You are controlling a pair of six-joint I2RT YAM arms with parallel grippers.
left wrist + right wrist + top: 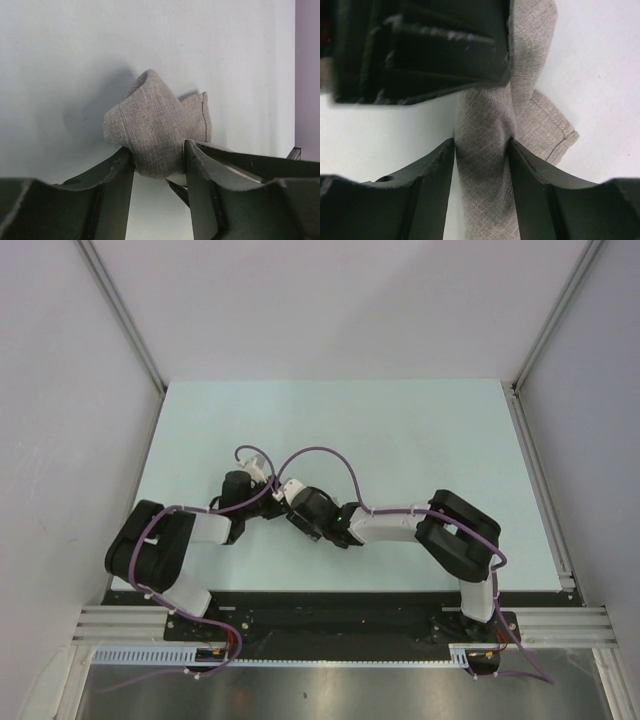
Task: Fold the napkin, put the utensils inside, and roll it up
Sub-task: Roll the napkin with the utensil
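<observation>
We see the left gripper [159, 150] and right gripper [481, 145] each pinching the bunched napkin [155, 120] with jaws partway closed. The utensils are unseen, perhaps already rolled inside, so the task looks near done.

Top camera sits high above and behind the arm bases, looking down over the whole table [400, 430] from well back. Both wrist cameras are in tight, each looking forward between its own jaws, and both share the napkin [150, 130].
</observation>
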